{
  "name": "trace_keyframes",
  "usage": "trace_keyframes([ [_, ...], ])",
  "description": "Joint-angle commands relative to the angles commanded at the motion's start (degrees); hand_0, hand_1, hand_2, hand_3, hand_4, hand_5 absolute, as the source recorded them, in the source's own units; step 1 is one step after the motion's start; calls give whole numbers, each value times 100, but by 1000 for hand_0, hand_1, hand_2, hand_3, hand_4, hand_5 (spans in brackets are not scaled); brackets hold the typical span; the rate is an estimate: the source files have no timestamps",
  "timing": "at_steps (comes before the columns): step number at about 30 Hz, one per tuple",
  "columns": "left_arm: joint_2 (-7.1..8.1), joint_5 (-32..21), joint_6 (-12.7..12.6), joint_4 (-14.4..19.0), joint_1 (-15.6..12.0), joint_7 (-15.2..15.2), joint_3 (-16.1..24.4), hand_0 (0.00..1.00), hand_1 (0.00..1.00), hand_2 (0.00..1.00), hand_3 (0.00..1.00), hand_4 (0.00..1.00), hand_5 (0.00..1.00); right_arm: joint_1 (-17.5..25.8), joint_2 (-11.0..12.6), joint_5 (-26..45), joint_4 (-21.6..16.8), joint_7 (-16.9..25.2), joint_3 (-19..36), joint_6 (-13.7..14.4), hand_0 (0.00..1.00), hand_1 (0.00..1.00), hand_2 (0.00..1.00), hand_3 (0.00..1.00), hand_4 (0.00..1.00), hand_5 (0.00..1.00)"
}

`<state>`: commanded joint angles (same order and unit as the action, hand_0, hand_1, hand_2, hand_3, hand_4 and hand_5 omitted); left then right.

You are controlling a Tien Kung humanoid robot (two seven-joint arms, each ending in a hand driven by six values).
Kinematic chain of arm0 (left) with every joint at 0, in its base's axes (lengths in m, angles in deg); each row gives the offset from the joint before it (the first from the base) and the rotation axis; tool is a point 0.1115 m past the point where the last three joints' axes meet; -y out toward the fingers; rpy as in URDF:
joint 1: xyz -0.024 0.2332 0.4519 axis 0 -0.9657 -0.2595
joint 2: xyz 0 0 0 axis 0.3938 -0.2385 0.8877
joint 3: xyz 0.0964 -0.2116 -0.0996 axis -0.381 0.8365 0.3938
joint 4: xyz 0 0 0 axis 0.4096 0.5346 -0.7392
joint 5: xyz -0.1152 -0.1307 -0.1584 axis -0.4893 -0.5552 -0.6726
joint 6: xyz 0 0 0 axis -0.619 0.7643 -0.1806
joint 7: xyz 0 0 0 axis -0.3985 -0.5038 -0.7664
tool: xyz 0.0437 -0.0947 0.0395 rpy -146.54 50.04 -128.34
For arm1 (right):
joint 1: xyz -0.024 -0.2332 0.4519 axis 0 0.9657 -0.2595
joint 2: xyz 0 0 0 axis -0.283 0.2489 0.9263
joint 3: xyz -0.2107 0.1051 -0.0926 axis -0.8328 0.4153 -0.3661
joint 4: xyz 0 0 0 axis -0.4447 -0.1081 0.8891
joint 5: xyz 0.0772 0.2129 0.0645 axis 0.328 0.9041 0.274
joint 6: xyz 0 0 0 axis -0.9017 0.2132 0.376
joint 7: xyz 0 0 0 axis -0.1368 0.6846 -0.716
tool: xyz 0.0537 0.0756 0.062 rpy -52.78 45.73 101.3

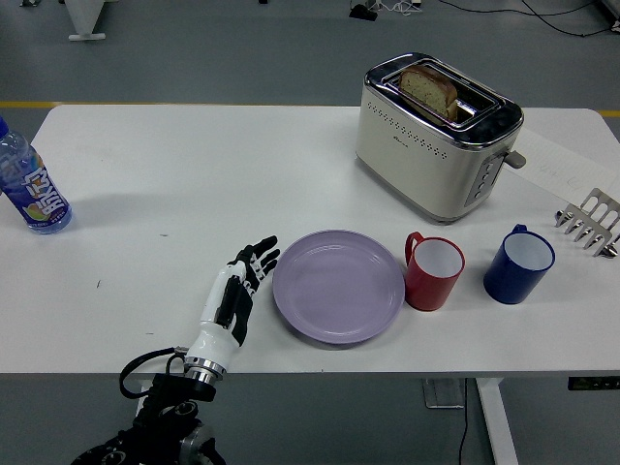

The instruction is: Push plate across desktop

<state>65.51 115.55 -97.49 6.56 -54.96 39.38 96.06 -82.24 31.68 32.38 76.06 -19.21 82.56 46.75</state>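
The scene is evenly and brightly lit from overhead. The white counter (291,155) is rendered without blown-out areas. Soft, short shadows are cast beneath the plate (338,286) at lower centre and beside the bottle (29,189) at the left edge. Bright reflections are noted on the chrome top of the toaster (436,136), upper right. Focus is sharp across the frame; no motion blur is observed. Slight softening is seen toward the corners.

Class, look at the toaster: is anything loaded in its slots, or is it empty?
Loaded. A slice of bread sticks up out of the toaster, its brown crust and pale crumb showing above the top. Whether it is switched on, cannot tell.
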Motion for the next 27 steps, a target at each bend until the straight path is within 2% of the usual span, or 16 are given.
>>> trace_keyframes([
  [10, 0, 24, -33, -8, -34, 0, 111, 872, 881, 902, 765, 470, 998, 1, 5, -14, -4, -9, 7, 10, 551, 451, 589, 584, 309, 479],
  [15, 0, 104, -80, -19, -66, 6, 425, 865, 873, 898, 761, 469, 998, 13, 12, -4, -6, -9, 5, 18, 551, 451, 590, 584, 309, 479],
  [20, 0, 224, -233, -10, -152, 74, 1063, 865, 873, 898, 761, 469, 998, 35, 20, 38, -12, -6, -15, 35, 551, 451, 590, 584, 309, 479],
  [21, 0, 242, -252, -6, -168, 107, 1197, 812, 816, 845, 734, 470, 998, 38, 21, 39, -13, -6, -16, 37, 551, 451, 590, 584, 309, 478],
  [26, 0, 351, -171, 45, -286, 380, 1922, 812, 816, 845, 734, 470, 998, 71, 23, 52, -17, -6, -26, 43, 551, 451, 590, 584, 309, 478],
  [27, 0, 369, -130, 67, -316, 446, 2064, 776, 756, 768, 693, 474, 998, 78, 22, 59, -18, -5, -29, 44, 551, 451, 589, 584, 309, 478],
])
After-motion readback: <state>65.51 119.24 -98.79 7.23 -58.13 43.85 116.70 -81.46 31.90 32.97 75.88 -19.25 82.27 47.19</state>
